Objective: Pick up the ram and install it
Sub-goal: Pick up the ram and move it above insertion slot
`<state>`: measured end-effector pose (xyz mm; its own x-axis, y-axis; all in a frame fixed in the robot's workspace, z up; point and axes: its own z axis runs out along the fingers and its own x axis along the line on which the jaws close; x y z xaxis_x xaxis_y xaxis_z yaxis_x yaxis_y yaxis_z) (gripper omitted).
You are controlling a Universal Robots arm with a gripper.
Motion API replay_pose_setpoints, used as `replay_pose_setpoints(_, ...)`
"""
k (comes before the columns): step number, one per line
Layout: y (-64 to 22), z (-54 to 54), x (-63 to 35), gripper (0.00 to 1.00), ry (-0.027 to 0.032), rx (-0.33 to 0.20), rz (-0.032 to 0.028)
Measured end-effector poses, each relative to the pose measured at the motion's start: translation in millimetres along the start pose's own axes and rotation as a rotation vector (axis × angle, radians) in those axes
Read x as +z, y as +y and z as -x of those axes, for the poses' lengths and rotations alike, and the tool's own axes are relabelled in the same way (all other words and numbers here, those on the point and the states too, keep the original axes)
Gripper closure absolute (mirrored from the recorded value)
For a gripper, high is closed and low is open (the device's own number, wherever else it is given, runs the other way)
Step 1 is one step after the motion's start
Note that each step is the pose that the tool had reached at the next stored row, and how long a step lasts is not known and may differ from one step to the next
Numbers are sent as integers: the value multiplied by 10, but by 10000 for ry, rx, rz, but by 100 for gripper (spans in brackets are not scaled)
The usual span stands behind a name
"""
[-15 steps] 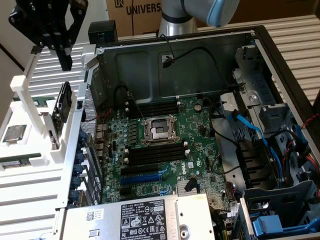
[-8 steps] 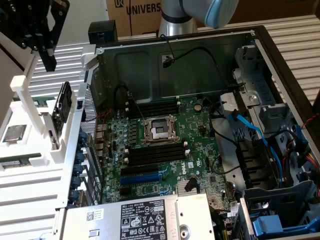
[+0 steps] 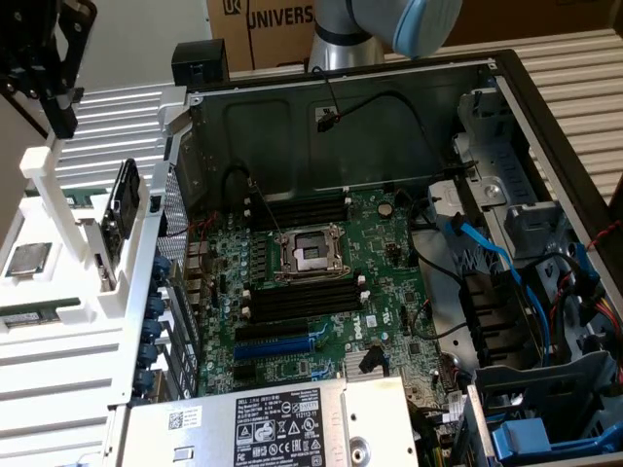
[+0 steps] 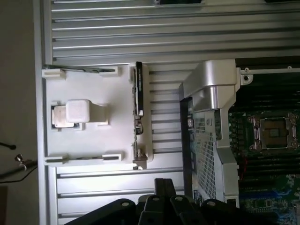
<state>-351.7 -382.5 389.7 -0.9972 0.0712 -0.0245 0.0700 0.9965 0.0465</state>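
Note:
A ram (image 3: 34,316), a narrow green stick with a white label, lies in the near slot of the white holder (image 3: 73,282) at the exterior view's left. A second green stick (image 3: 83,197) rests in the holder's far slot. In the wrist view both sticks show edge-on (image 4: 82,70) (image 4: 79,159). My black gripper (image 3: 60,117) hangs high above the holder's far end, shut with nothing in it. Its fingers (image 4: 161,187) point down over the ribbed table beside the holder. The long black motherboard slots (image 3: 302,297) lie inside the open case.
A square silver processor chip (image 3: 27,258) sits in the holder beside a tall white post (image 4: 79,111). A black card (image 3: 125,204) stands upright on the holder's edge by the case wall (image 3: 165,243). Cables (image 3: 506,272) and drive bays crowd the case's right.

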Motion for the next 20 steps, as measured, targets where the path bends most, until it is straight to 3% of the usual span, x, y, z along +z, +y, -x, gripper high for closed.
replay_pose_setpoints(4, 32, -228, 3, 90, 1, 0, -5)
replay_pose_setpoints(7, 56, -459, 3, 90, 0, 0, -5)
replay_pose_setpoints(10, 73, -601, 4, 90, 0, -1, -7)
replay_pose_setpoints(11, 107, -785, 6, 90, -1, -2, -14)
replay_pose_setpoints(17, 232, -985, 9, 90, -2, -2, -34)
replay_pose_setpoints(20, 258, -1019, 10, 90, -4, -1, -34)
